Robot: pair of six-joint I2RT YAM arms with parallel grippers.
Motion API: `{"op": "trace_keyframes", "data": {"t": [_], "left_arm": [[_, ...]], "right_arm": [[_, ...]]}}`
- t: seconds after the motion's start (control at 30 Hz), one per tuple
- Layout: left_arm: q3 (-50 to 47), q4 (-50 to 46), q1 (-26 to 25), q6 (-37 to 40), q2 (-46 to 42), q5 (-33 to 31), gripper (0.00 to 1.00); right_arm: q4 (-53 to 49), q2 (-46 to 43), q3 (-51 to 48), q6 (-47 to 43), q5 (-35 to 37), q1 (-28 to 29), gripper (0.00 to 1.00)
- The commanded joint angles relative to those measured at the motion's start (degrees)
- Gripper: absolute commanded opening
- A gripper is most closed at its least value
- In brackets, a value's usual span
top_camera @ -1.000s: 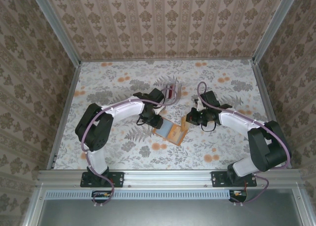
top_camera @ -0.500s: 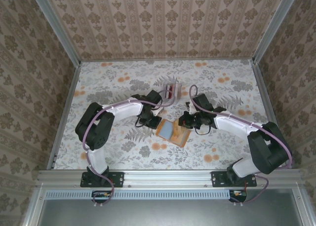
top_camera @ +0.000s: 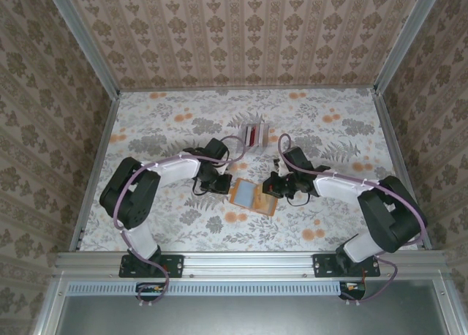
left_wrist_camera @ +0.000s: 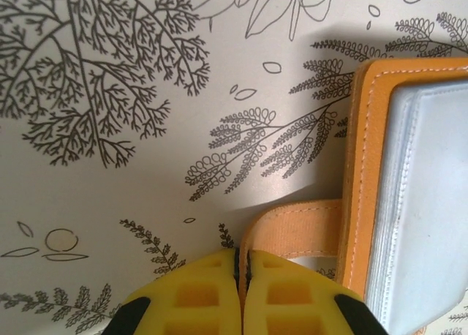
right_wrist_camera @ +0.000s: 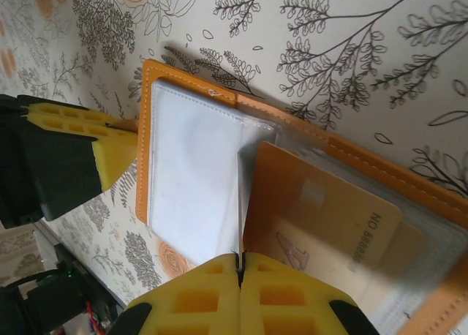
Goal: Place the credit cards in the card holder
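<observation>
Mid-table, steady the card holder (top_camera: 252,196) by the strap (left_wrist_camera: 292,229) your left gripper (left_wrist_camera: 241,260) pinches at its nine o'clock, while your right gripper (right_wrist_camera: 240,265), at three o'clock, seemingly nipping a clear sleeve (right_wrist_camera: 205,189), gently opens room for the credit card (right_wrist_camera: 322,211).

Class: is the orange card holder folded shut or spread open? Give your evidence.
Open: the card holder lies spread flat, its pale, clear-pocketed inside facing up within the orange border.
</observation>
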Motion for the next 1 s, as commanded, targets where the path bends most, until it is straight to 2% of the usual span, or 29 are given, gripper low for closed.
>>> {"op": "trace_keyframes", "data": {"t": [0.0, 0.33, 0.57, 0.6, 0.7, 0.77, 0.83, 0.97], "left_arm": [[-1.81, 0.19, -1.03, -2.06, 0.44, 3.23, 0.0], [-1.31, -2.4, -1.33, -1.39, -1.03, 1.84, 0.0], [-1.05, -4.65, -1.48, -1.2, -2.77, -0.25, 0.0], [-0.95, -5.13, -1.49, -1.37, -3.18, -1.02, 0.02], [-0.83, -6.6, -1.49, -2.26, -5.28, -4.47, 0.23], [-0.22, -8.14, -1.18, -2.5, -6.8, -7.02, 0.31], [0.67, -9.85, -0.68, -2.72, -8.47, -9.15, 0.35], [2.78, -10.6, 0.1, -2.16, -10.56, -8.18, 0.35]], "right_arm": [[3.91, 2.58, -1.07, 1.97, -2.64, 0.05, 0.02], [6.83, 4.66, -1.95, 3.41, -1.47, -0.43, 0.01], [13.24, 4.97, -4.3, 5.35, -3.02, -1.75, 0.01], [13.55, 5.18, -4.41, 5.35, -3.25, -1.75, 0.01], [12.88, 6.16, -4.38, 5.0, -3.1, -1.75, 0.01], [11.59, 6.25, -4.33, 4.07, -2.62, -1.75, 0.01], [9.37, 5.95, -3.99, 2.63, -2.16, -1.75, 0.01], [5.02, 5.2, -2.88, -0.03, -0.96, -1.75, 0.01]]}}
